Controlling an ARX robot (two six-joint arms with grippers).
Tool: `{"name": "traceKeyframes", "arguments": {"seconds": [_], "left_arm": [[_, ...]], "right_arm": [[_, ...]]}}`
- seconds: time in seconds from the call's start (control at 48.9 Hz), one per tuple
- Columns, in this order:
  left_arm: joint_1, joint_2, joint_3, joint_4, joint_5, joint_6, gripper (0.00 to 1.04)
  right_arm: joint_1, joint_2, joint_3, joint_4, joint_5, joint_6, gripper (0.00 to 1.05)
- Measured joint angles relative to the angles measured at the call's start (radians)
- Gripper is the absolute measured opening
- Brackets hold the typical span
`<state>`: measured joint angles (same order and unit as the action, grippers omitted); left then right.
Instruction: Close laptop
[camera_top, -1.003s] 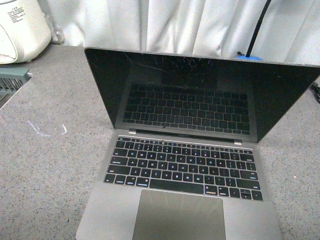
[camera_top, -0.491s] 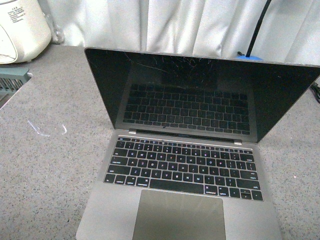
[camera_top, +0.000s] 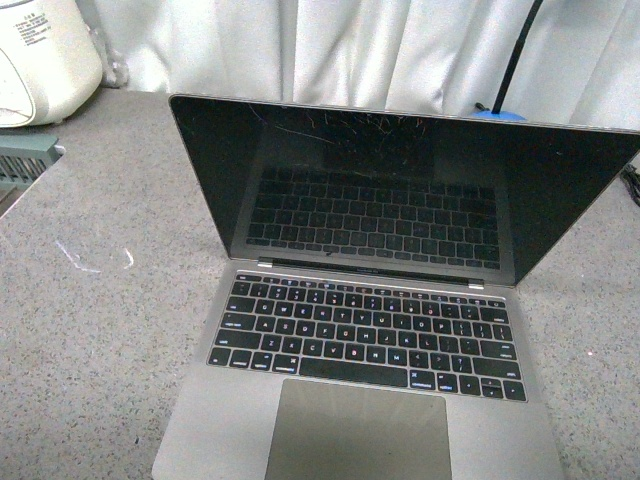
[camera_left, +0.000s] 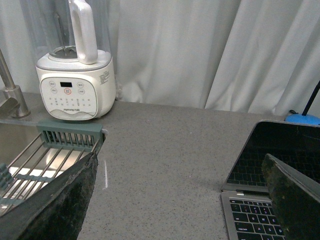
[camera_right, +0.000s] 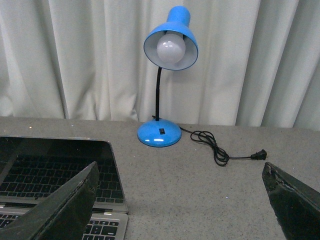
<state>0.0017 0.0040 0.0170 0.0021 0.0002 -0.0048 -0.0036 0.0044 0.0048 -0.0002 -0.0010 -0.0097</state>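
The grey laptop (camera_top: 370, 330) stands open on the speckled grey counter, its scratched black screen upright and facing me, black keys and large trackpad in front. Neither arm shows in the front view. In the left wrist view my left gripper (camera_left: 182, 200) is open over bare counter, with the laptop's near corner (camera_left: 260, 200) beside one of its fingers (camera_left: 295, 200). In the right wrist view my right gripper (camera_right: 182, 205) is open over bare counter, with the laptop's other corner (camera_right: 60, 175) by one finger (camera_right: 65, 210). The lid's outer side is hidden.
A white appliance (camera_left: 75, 85) stands at the back left beside a sink with a green-edged rack (camera_left: 65, 137). A blue desk lamp (camera_right: 167, 75) stands behind the laptop's right, its black cord and plug (camera_right: 225, 152) lying on the counter. White curtains hang behind.
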Motion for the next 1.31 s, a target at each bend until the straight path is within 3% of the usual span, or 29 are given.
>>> {"name": "traceKeyframes", "arguments": {"seconds": [0.307, 0.471, 0.757, 0.859, 0.962, 1.064, 1.187, 1.309], "left_arm": [[0.0, 0.0, 0.0, 0.0, 0.0, 0.002, 0.96], [0.0, 0.0, 0.0, 0.0, 0.0, 0.001, 0.71], [0.0, 0.0, 0.0, 0.0, 0.0, -0.002, 0.04], [-0.015, -0.006, -0.001, 0.031, -0.024, -0.095, 0.04], [-0.018, -0.009, -0.001, 0.074, -0.004, -0.315, 0.04], [-0.011, -0.009, -0.001, 0.077, 0.003, -0.455, 0.04], [-0.011, -0.008, -0.001, 0.07, -0.011, -0.505, 0.04], [-0.085, 0.002, 0.0, 0.062, -0.101, -0.484, 0.04]], "right_arm": [[0.0, 0.0, 0.0, 0.0, 0.0, 0.001, 0.94], [0.0, 0.0, 0.0, 0.0, 0.0, 0.0, 0.7], [0.0, 0.0, 0.0, 0.0, 0.0, 0.0, 0.04], [0.0, 0.0, 0.0, 0.0, -0.001, 0.0, 0.01], [-0.028, 0.046, 0.033, -0.113, -0.151, -0.048, 0.01], [-0.03, 0.062, 0.035, -0.127, -0.166, -0.072, 0.01], [-0.036, 0.062, 0.039, -0.119, -0.194, -0.077, 0.01], [-0.093, 0.093, 0.062, -0.095, -0.252, -0.079, 0.01]]}}
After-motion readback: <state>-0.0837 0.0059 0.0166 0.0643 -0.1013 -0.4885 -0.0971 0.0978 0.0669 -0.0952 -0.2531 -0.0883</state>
